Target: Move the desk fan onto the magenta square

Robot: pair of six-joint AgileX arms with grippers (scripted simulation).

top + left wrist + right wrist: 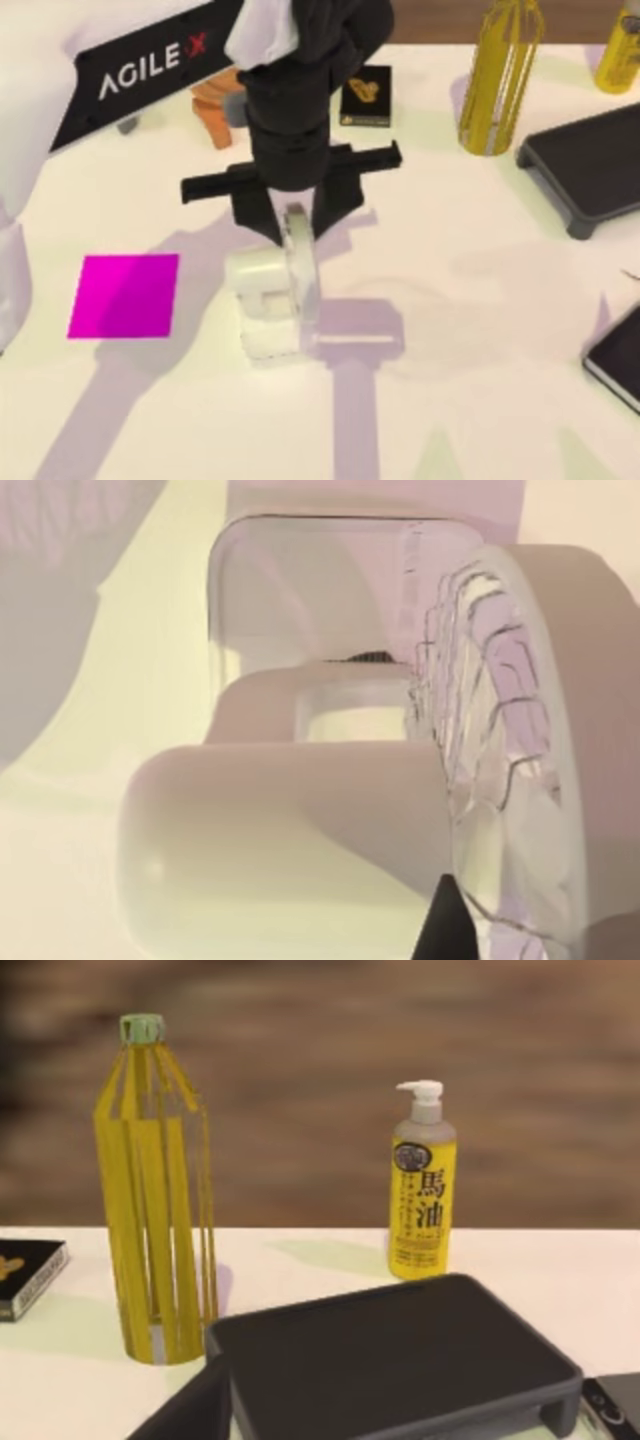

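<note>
The desk fan (272, 300) stands upright on the table at the centre, pale and translucent, with its thin round cage (510, 730) edge-on to the top view. My left gripper (298, 236) comes down over it, one black finger against each side of the cage's top, shut on the cage. In the left wrist view a single dark fingertip (445, 925) sits against the cage's face beside the blocky motor housing (290, 850). The magenta square (125, 295) lies flat to the fan's left, bare. Of my right gripper only one dark finger (190, 1410) shows; that arm is outside the top view.
Behind the left arm stand an orange stand (212, 110) and a small black box (365, 95). A tall yellow bottle (500, 75) and a yellow pump bottle (625, 45) stand at the back right. A dark tray (590, 165) and a flat dark device (620, 355) lie at the right.
</note>
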